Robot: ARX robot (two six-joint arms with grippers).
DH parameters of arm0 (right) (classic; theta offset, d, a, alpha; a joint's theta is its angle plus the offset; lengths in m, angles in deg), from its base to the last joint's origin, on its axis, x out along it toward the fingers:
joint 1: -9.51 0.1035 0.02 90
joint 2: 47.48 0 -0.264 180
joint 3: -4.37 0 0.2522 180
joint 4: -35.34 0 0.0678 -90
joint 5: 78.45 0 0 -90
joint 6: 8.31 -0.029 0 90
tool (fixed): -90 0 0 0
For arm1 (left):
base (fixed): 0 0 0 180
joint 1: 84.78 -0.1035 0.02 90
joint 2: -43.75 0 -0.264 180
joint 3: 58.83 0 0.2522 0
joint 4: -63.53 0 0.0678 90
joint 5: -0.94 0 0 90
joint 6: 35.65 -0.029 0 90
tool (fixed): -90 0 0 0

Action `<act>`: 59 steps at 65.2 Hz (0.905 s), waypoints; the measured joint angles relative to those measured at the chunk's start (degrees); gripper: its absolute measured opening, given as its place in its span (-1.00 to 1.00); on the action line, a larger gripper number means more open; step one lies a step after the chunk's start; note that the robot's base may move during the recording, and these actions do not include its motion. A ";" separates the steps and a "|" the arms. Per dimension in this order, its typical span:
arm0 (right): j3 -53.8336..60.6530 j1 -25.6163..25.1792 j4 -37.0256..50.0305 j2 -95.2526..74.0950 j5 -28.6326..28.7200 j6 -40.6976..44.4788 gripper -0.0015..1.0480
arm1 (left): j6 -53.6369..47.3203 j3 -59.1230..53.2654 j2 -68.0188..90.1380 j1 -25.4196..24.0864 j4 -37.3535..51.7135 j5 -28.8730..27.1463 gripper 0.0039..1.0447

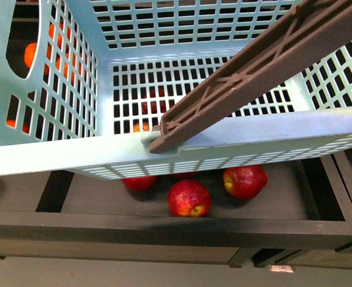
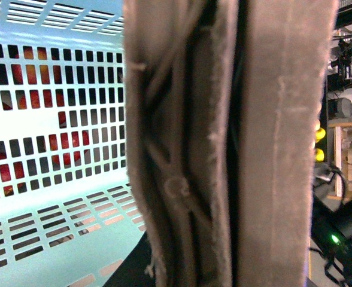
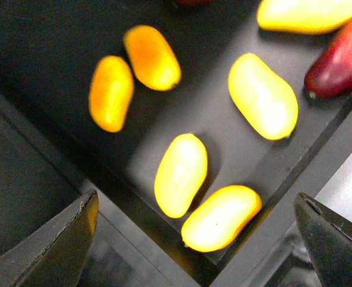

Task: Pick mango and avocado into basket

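Mango (image 3: 180,173) lies in a dark tray (image 3: 56,36) near the tray's edge, just beside a second mango (image 3: 221,217). More mangoes (image 3: 263,95) and a red fruit (image 3: 340,60) lie farther into the tray. Right gripper (image 3: 194,206) hovers over the tray, jaws spread wide, holding nothing. Basket (image 1: 164,149) with brown handle (image 1: 254,78) hangs above red apples (image 1: 189,198). Left gripper holds the basket's handle.
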 joint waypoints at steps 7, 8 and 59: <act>-6.71 1.51 -2.45 -10.32 -2.56 -6.12 0.83 | -0.02 0.00 0.00 0.00 0.00 0.02 -0.73; -7.30 1.66 -2.60 -11.23 -2.80 -7.02 0.83 | 0.00 0.00 0.00 0.00 0.00 0.04 -0.73; -21.49 10.38 -5.31 -36.76 -7.61 -23.82 0.83 | 0.00 0.00 0.00 0.00 0.00 -0.07 -0.73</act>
